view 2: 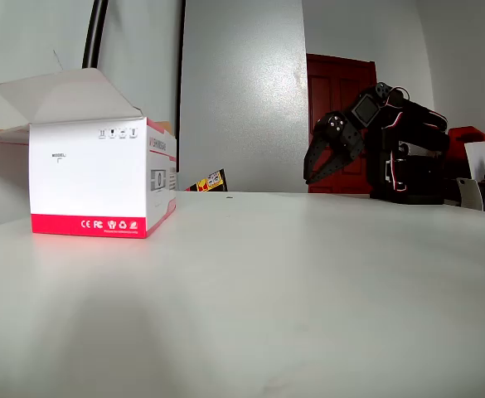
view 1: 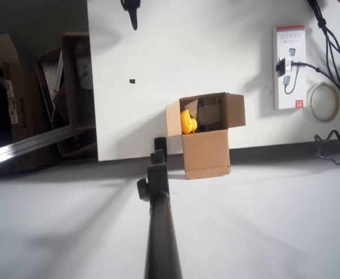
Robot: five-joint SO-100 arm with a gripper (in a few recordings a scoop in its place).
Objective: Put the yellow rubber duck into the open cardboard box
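Gripper (view 1: 133, 14) is seen at the top edge of the overhead view, tip pointing down the picture, with nothing held. In the fixed view the gripper (view 2: 318, 170) is hung off a folded black arm (view 2: 400, 153), wrist bent so the fingers slant down toward the table (view 2: 250, 282) and stop above it. The fingers are pressed together. A small dark mark (view 1: 132, 81) is noted on the white table directly ahead of the tip. Further out along that line and slightly to picture right, well apart from the gripper, the cardboard box (view 1: 207, 154) stands at the table's far edge with its flaps open. The yellow rubber duck (view 1: 187, 122) is found inside it, against the wall on the picture-left side, its longer dimension running roughly along the line from the gripper. The task is judged already met: the duck sits in the box, not in the gripper. Any further move would be judged a retreat only. Off to the side of the gripper, a white and red carton (view 1: 290, 67) and a tape roll (view 1: 324, 102) lie clear of the box.
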